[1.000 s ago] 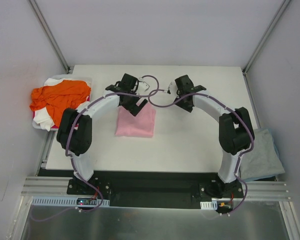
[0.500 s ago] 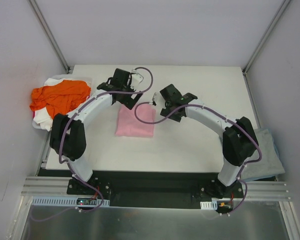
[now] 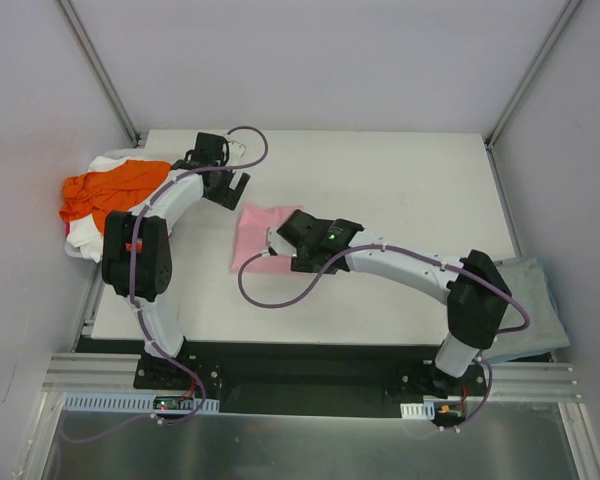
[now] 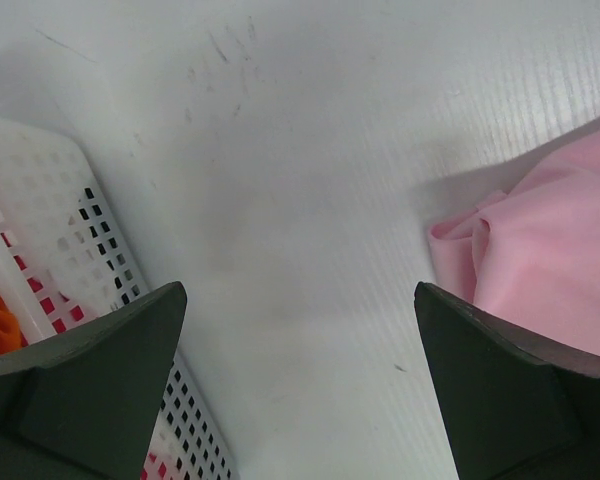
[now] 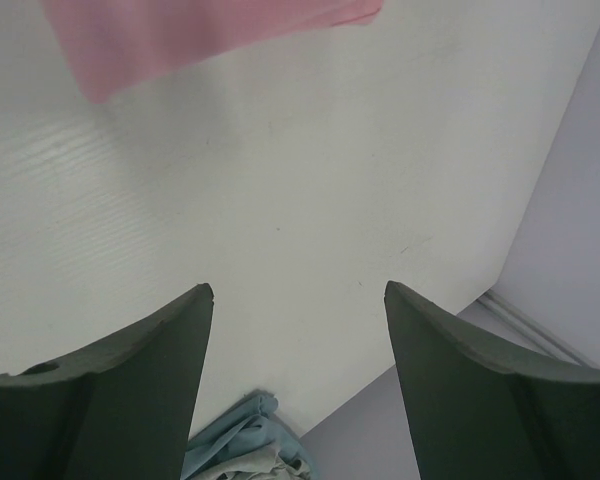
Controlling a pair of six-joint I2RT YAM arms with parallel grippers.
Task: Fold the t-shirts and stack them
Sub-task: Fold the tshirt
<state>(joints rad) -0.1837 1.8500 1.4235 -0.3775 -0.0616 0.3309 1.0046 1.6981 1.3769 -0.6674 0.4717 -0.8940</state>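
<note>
Two arms reach over the white table (image 3: 400, 190), and we note four t-shirts around them. The pink t-shirt (image 3: 263, 222) lies folded flat left of the table's centre. The orange t-shirt (image 3: 115, 190) is bunched on top of the white t-shirt (image 3: 105, 162) in a white perforated basket (image 4: 55, 215) at the table's left edge. The grey-blue t-shirt (image 3: 528, 312) lies crumpled at the right edge, partly over the side.

We find the left gripper (image 4: 295, 295) between the basket and the pink t-shirt, above bare table. Its fingers are spread wide and hold nothing. The basket wall is just beside the left finger, and a folded corner of the pink t-shirt is near the right one.

In the overhead view the right gripper (image 3: 285, 243) covers the near right part of the pink t-shirt and hides that corner. In its wrist view its fingers stand apart with bare table and part of the grey-blue t-shirt between them and grip nothing. They do not touch the cloth.

A purple cable (image 3: 280, 297) loops from the right arm over the table below the pink t-shirt. A green light (image 3: 332, 236) glows on the right wrist. Plain grey walls close in the table on three sides.
</note>
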